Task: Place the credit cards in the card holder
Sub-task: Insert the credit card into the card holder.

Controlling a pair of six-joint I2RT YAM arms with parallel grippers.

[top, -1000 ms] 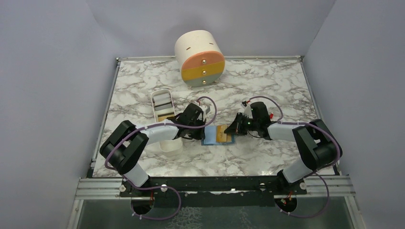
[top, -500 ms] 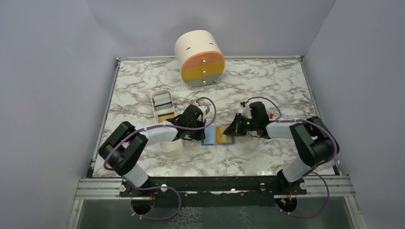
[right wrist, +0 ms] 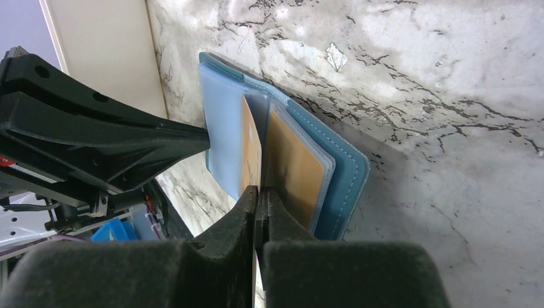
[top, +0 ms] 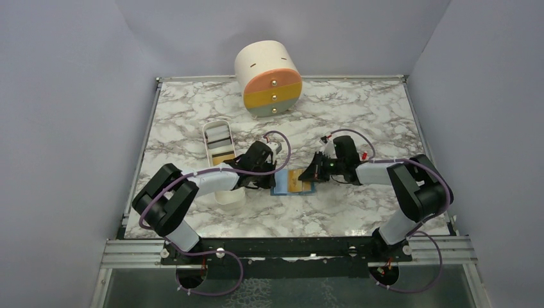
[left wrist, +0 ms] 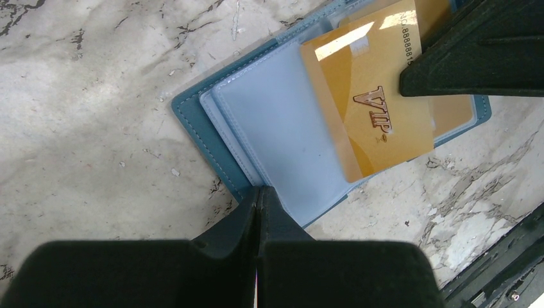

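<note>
From above, the left fingers (top: 264,179) and right fingers (top: 312,173) overlap both ends of the open card holder (top: 279,184) on the tabletop (top: 359,115); the left wrist view shows the left fingers pinching its near edge, with the right fingers masking a corner of the gold credit card (left wrist: 372,115); the right wrist view shows the right fingers pinching that card.

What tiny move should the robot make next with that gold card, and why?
Probably nudge the gold card deeper into the clear pocket of the card holder: it sits tilted, one corner jutting past the holder's edge, pinched in the right jaws, while the shut left jaws pinch the holder's rim.
</note>
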